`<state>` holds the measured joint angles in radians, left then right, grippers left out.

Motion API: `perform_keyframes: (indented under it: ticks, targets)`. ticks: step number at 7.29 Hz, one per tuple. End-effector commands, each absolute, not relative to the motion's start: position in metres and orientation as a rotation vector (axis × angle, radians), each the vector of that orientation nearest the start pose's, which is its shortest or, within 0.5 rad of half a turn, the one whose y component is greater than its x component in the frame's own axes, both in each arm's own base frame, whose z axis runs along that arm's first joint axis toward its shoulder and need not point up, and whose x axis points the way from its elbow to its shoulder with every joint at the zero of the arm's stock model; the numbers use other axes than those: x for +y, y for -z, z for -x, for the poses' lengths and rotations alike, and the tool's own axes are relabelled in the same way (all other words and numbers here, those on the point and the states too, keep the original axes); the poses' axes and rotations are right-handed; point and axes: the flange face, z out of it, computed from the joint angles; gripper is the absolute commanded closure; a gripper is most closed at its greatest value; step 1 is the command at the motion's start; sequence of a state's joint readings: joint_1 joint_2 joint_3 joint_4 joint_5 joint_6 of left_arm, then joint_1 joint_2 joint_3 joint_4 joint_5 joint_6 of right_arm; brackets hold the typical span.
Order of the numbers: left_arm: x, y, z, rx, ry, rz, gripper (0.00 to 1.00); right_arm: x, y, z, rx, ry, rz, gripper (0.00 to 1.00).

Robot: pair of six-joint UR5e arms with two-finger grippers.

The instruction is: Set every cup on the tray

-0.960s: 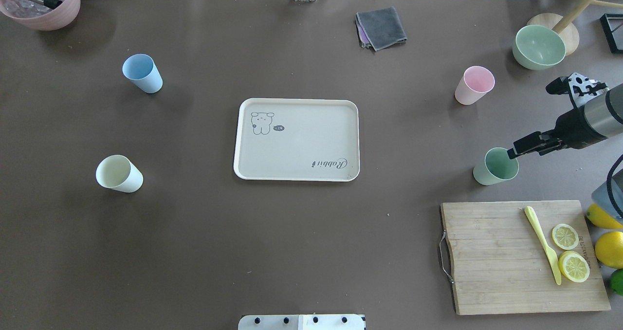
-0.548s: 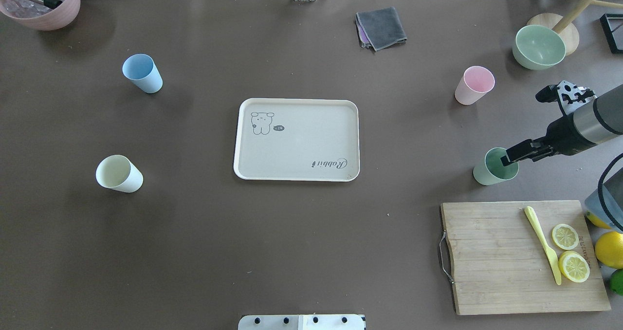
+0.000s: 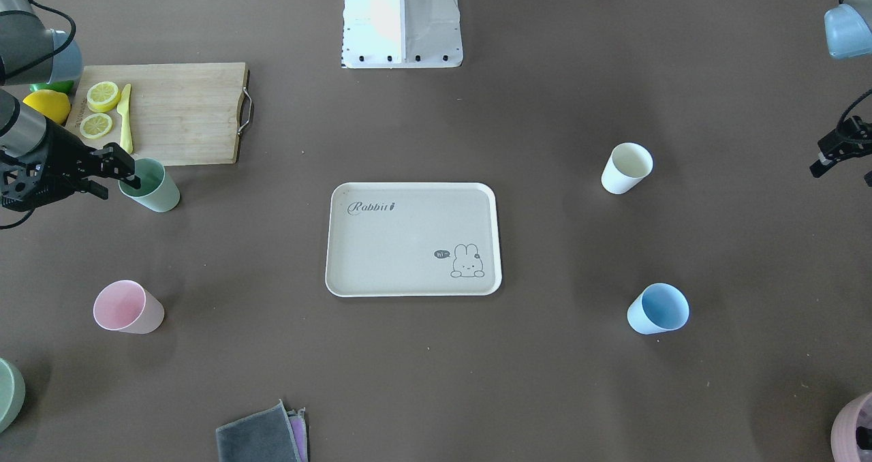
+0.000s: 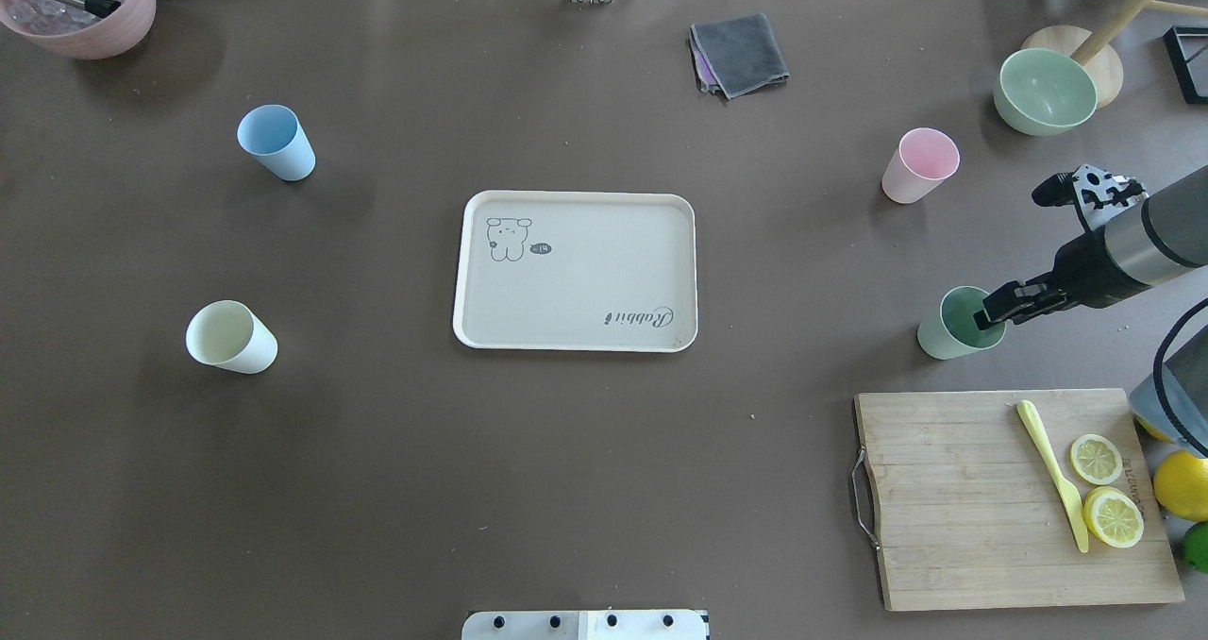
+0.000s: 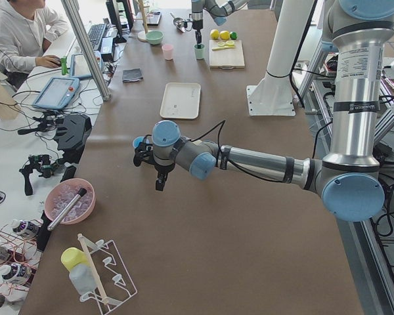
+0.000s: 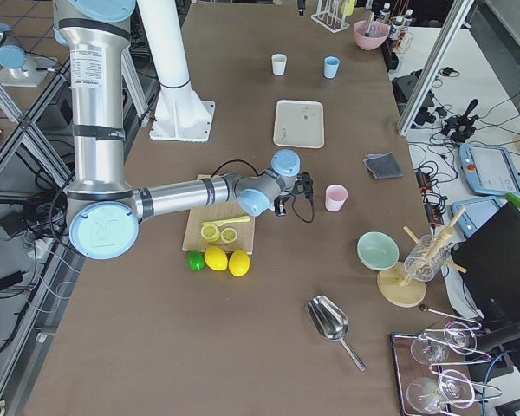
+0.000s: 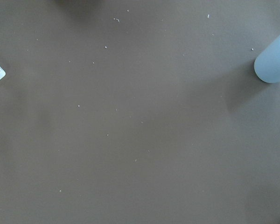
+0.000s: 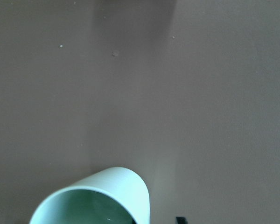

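Four cups stand on the table around the tray, and the right gripper is at the green one.
The small mint green tapered cup (image 4: 936,340) stands upright on the brown table (image 4: 566,489). It is right of the flat beige rectangular tray (image 4: 576,281) and just past the far edge of the wooden cutting board (image 4: 953,498). The right gripper (image 4: 993,311) has its jaws parted and grips nothing, with one fingertip over the cup's rim. The pale pink cup (image 4: 915,168) stands farther back on that side. The light blue cup (image 4: 276,143) and the cream white cup (image 4: 231,338) stand well to the left. The left gripper (image 3: 819,167) hangs over the table's left end, and its jaws are wide open.

The brown table (image 4: 566,489) bears a tray (image 4: 576,195), four cups (image 4: 276,142), a cutting board (image 4: 944,498) and a cloth (image 4: 741,53).
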<state>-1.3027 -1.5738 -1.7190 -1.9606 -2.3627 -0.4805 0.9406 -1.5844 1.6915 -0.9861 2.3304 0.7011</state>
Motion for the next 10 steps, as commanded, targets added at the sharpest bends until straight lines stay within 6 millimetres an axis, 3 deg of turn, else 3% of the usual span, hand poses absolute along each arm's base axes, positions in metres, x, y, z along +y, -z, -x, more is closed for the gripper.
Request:
perform_keyframes:
  ticks: [1,2,3,5,7,8,9,10]
  targets:
    - [-0.514,-0.496,-0.133,0.92,0.109,-0.148,0.02,-0.452,-0.521,0.251,-0.994,0.21,-0.092,1.0]
    - [-0.504,-0.479,-0.167,0.887,0.12,-0.167,0.02,-0.46,-0.5,0.256,-1.011,0.22,-0.119,1.0]
    - [-0.496,-0.474,-0.188,0.889,0.104,-0.152,0.03,-0.471,-0.48,0.262,-1.03,0.183,-0.118,1.0]
    - [-0.467,-0.462,-0.243,0.913,0.038,-0.093,0.07,-0.503,-0.397,0.308,-1.048,0.093,-0.078,1.0]
    - [-0.44,-0.469,-0.272,0.911,-0.031,-0.054,0.09,-0.509,-0.342,0.355,-1.038,0.064,-0.071,1.0]
    - [-0.432,-0.472,-0.28,0.915,-0.054,-0.048,0.21,-0.504,-0.327,0.372,-1.043,0.056,-0.074,1.0]
    - [-0.427,-0.475,-0.287,0.913,-0.068,-0.037,0.41,-0.499,-0.311,0.396,-1.043,0.044,-0.079,1.0]
    - [-0.427,-0.471,-0.291,0.917,-0.073,-0.038,0.75,-0.494,-0.303,0.409,-1.042,0.036,-0.084,1.0]
